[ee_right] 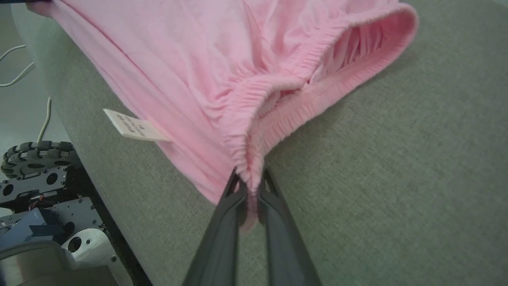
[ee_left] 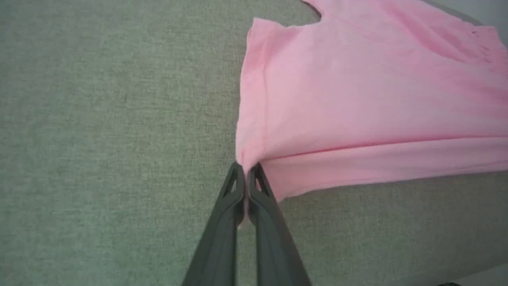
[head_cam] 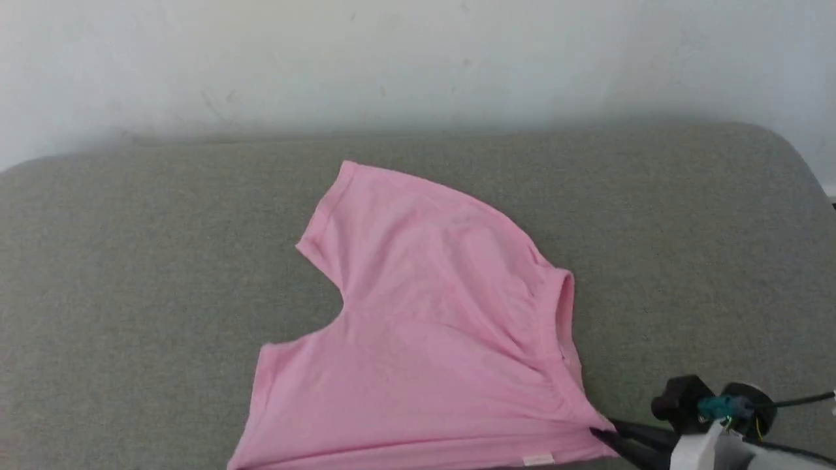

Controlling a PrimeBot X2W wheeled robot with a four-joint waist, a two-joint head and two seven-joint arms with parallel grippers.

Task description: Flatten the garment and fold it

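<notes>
Garment (head_cam: 431, 326) lay spread on grey cushion (head_cam: 130, 294), near side held up short of cushion's front edge. L gripper (ee_left: 247, 171) clamped leg hem (ee_left: 254, 91) corner, R gripper (ee_right: 250, 178) clamped waistband (ee_right: 317, 51) end. Flattening approx done; folding not begun.

Pink shorts (head_cam: 431, 313) are shown as thin, matt cloth, the waistband (ee_right: 258, 95) finely ribbed just beyond the right gripper (ee_right: 250, 177), whose fingers (ee_right: 224, 230) look matt dark plastic. Coarse grey woven upholstery (head_cam: 130, 274) lies beneath.
</notes>
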